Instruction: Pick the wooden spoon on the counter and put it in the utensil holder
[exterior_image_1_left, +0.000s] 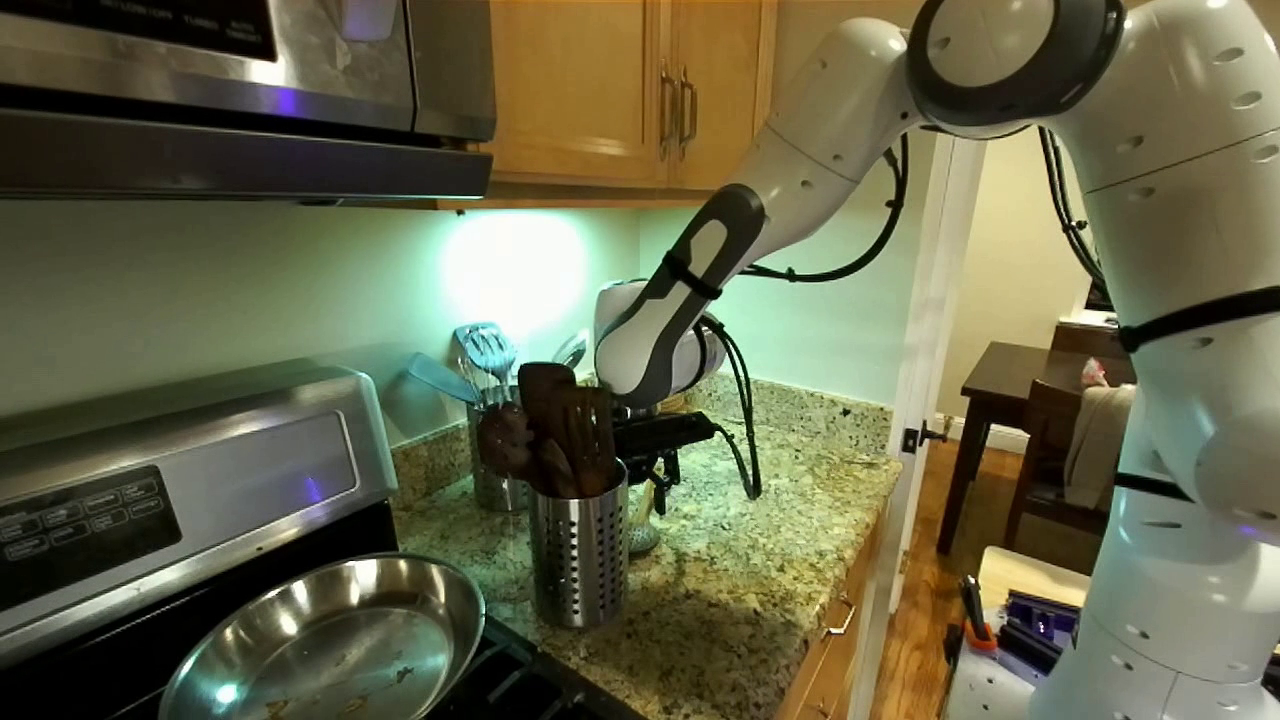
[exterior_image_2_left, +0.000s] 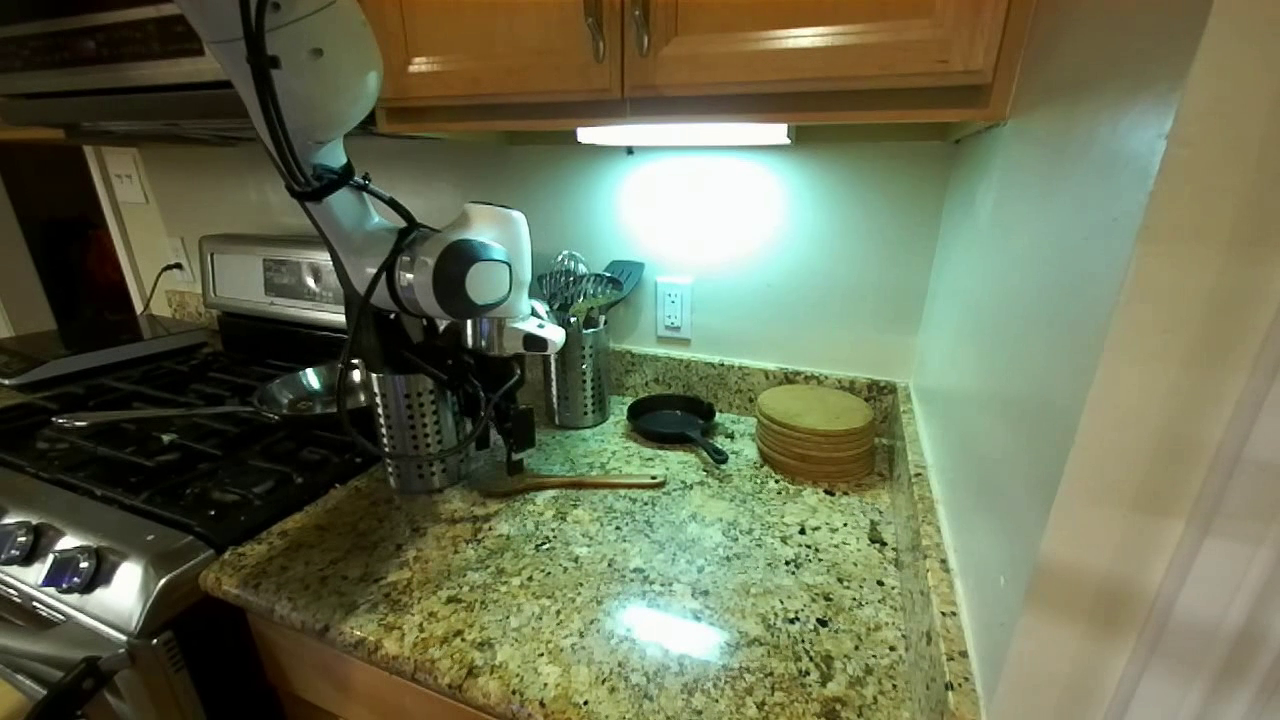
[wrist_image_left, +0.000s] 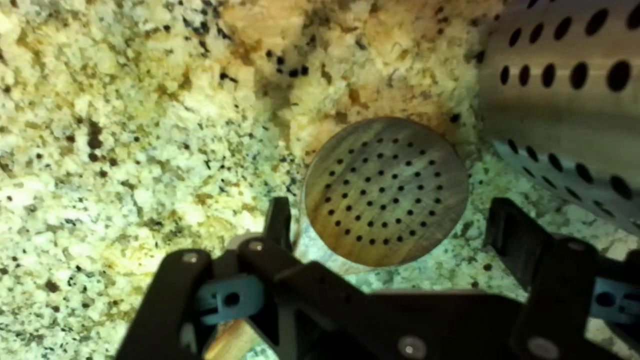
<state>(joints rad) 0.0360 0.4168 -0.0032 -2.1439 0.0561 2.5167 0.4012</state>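
The wooden spoon (exterior_image_2_left: 600, 482) lies flat on the speckled granite counter (exterior_image_2_left: 560, 600), its handle pointing away from the holder. Its round head (wrist_image_left: 385, 190) is full of small holes and looks wooden; where handle and head join is hidden behind the gripper. My gripper (wrist_image_left: 392, 217) stands open above the spoon, the head showing between its spread fingers and nothing held. In an exterior view the gripper (exterior_image_2_left: 502, 440) points down close beside the utensil holder (exterior_image_2_left: 420, 430). That perforated metal cylinder holds dark wooden utensils (exterior_image_1_left: 570, 430) and fills the right of the wrist view.
A similar holder (exterior_image_2_left: 580, 380) with metal and blue-looking utensils stands behind, against the wall. Further along are a small black skillet (exterior_image_2_left: 670, 418) and a stack of round boards (exterior_image_2_left: 815, 440). A steel frying pan (exterior_image_1_left: 340, 640) sits on the stove. Cabinets (exterior_image_2_left: 500, 50) hang overhead.
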